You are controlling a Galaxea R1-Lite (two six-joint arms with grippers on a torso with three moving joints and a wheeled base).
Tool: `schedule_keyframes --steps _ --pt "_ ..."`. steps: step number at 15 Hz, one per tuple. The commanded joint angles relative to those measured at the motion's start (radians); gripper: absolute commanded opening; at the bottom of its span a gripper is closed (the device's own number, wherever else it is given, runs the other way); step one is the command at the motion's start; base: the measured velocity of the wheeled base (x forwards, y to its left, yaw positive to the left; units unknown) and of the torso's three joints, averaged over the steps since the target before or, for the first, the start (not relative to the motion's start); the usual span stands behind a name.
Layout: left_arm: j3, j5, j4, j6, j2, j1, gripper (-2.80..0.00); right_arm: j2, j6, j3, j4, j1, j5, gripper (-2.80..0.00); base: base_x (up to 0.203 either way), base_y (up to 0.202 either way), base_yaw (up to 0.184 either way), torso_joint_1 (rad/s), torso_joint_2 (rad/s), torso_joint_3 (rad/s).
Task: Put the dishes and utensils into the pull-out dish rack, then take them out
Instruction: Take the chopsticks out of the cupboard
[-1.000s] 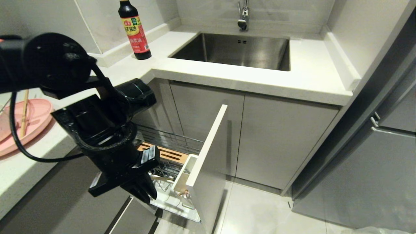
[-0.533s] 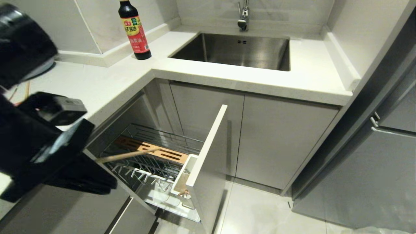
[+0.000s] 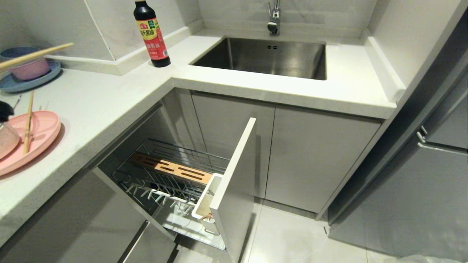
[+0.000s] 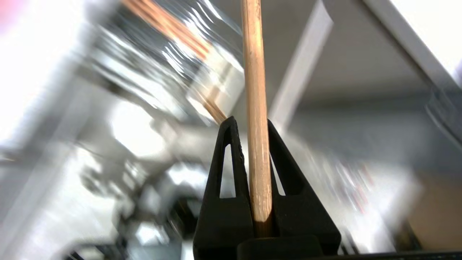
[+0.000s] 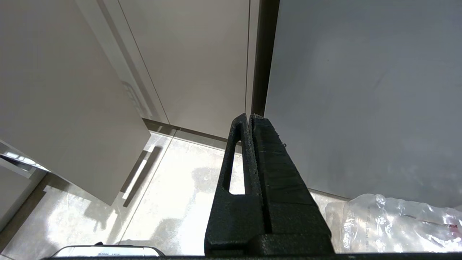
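My head view is bright and sharp, with glare off the countertop [image 3: 109,95] and bowed edges. My left wrist view is smeared with motion blur; only the chopstick [image 4: 256,119] reads sharp. My right wrist view is crisp, with floor [image 5: 180,187] glare.

Before me a pale stone counter [image 3: 109,95] turns a corner around a steel sink [image 3: 267,56] with a chrome tap [image 3: 273,16]. A dark sauce bottle [image 3: 150,34] stands near the grey wall [image 3: 47,22]. Grey cabinet doors [image 3: 314,160] meet a glossy pale tile floor [image 3: 292,237].
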Motion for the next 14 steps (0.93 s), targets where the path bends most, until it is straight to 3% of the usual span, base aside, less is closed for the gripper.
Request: schedule_keyframes --steps 1,6,8,12,14 --pt "-0.007 0.071 -0.024 0.037 0.024 0.123 -2.80 0.000 0.000 0.001 0.001 0.000 0.001 -2.80 0.000 0.000 0.000 0.000 0.00 0.000" --pt "0.057 0.098 -0.176 0.167 0.190 0.409 -2.80 -0.001 0.000 0.001 0.001 0.000 0.001 -2.80 0.000 0.000 0.000 0.000 0.00 0.000" --pt "0.135 0.081 -0.308 0.217 0.248 0.469 -2.80 0.000 0.000 0.000 0.001 0.000 0.001 -2.80 0.000 0.000 0.000 0.000 0.00 0.000" --pt "0.139 -0.006 -0.344 0.235 0.325 0.537 -2.80 -0.001 0.000 0.000 0.001 0.000 0.001 -2.80 0.000 0.000 0.000 0.000 0.00 0.000" --pt "0.138 -0.019 -0.381 0.259 0.347 0.565 -2.80 0.000 0.000 0.000 0.000 0.000 0.001 -2.80 0.000 0.000 0.000 0.000 0.00 0.000"
